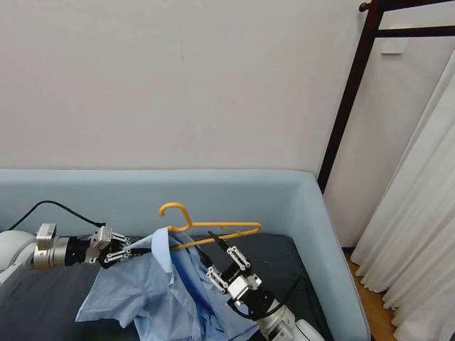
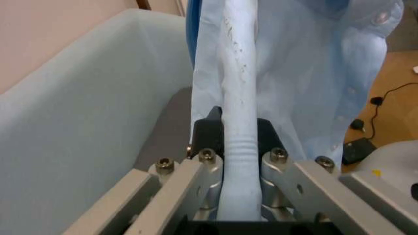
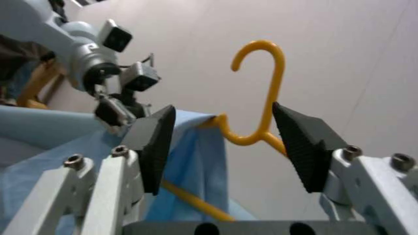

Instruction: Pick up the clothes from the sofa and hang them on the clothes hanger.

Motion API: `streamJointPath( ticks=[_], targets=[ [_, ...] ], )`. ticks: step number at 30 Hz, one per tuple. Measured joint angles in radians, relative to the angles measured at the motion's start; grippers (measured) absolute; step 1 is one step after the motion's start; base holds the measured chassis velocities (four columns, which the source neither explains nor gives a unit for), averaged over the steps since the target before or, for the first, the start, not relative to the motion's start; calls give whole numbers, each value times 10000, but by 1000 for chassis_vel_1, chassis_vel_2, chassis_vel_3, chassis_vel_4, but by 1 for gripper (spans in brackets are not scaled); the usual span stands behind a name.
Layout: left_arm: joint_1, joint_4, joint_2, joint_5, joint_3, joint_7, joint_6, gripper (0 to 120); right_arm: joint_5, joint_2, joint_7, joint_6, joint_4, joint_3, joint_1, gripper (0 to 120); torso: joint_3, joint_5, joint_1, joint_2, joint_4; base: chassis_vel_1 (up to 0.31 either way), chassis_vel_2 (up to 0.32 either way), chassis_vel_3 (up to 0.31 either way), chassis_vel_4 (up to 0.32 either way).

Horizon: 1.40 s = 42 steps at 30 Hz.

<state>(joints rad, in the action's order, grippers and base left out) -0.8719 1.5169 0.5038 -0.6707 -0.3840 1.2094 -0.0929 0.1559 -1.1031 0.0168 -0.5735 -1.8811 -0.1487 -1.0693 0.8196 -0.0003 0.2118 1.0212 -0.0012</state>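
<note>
At 9 o'clock in the head view the left gripper [image 1: 119,251] is seen clenched on a rolled fold of the light blue shirt [image 1: 160,291]. The clamp is confirmed in the left wrist view, where the fabric is pinched between the pads. The shirt is draped low over the dark seat of the sofa [image 1: 298,206], with its collar lifted on the yellow hanger [image 1: 213,229] near the centre. At 6 o'clock the right gripper [image 1: 215,252] is held released, its jaws spread to either side of the hanger's neck and apart from it.

The step is judged to be the release of the hanger and the grasping of the shirt's loose right side. The jaws should be moved away from the hanger and closed on the shirt's right side, while the fold is kept taut so that the shirt is not shed.

The hanger's left arm is covered by cloth. The hanger is borne by the left gripper, through the cloth. The dark rack [image 1: 348,99] at 2 o'clock is cut off at the top.
</note>
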Motion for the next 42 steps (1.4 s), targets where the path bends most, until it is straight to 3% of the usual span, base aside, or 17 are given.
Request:
streamJointPath(
  ticks=[6,10,11,14,16,17,18,22,27,31,38,42],
  targets=[
    [197,-380,113,441,12,-21,-36,4,-901,113,474,260,723,-75,-85,79,-1,1,-1,1,0,0,0,0,0],
    [177,-802,123,716,-134,165,-228,4,-3488,151,740,1754,2023,-252,265,96,1,1,0,0,0,0,0,0,0],
    [177,-802,123,716,-134,165,-228,4,-3488,151,740,1754,2023,-252,265,96,1,1,0,0,0,0,0,0,0],
    [23,-944,112,919,-345,284,-340,4,-5807,224,1648,4079,2691,-23,743,100,1,-1,0,-1,2,0,0,0,0],
    [-34,-951,95,971,-436,316,-358,4,-6484,254,1972,5281,2984,108,1012,100,0,0,0,0,2,0,0,0,0],
    [-34,-951,95,971,-436,316,-358,4,-6484,254,1972,5281,2984,108,1012,100,0,0,0,0,2,0,0,0,0],
    [-84,-952,83,1049,-523,354,-414,4,-6924,242,2339,6256,3306,230,1270,100,1,0,0,0,1,0,0,0,0],
    [-362,-901,104,1374,-779,467,-668,4,-6926,-103,3768,7489,4705,565,2030,100,1,2,0,0,0,0,0,0,0],
    [-835,-790,308,1683,-1129,566,-875,4,-5036,-1024,5498,6832,7320,978,3051,100,2,0,0,0,4,0,0,0,0],
    [-946,-782,332,1718,-1266,568,-941,4,-4462,-1325,6267,6762,8309,1159,3389,100,2,0,0,0,1,0,0,0,0],
    [-812,-941,390,1723,-1246,567,-1028,4,-3691,-1364,7408,6262,8851,1138,3482,98,1,1,0,0,0,0,0,0,0],
    [-488,-1179,507,1768,-978,567,-1090,4,-3192,-1400,7342,5964,8951,1046,3451,81,1,1,0,0,0,0,0,0,0]
  ],
)
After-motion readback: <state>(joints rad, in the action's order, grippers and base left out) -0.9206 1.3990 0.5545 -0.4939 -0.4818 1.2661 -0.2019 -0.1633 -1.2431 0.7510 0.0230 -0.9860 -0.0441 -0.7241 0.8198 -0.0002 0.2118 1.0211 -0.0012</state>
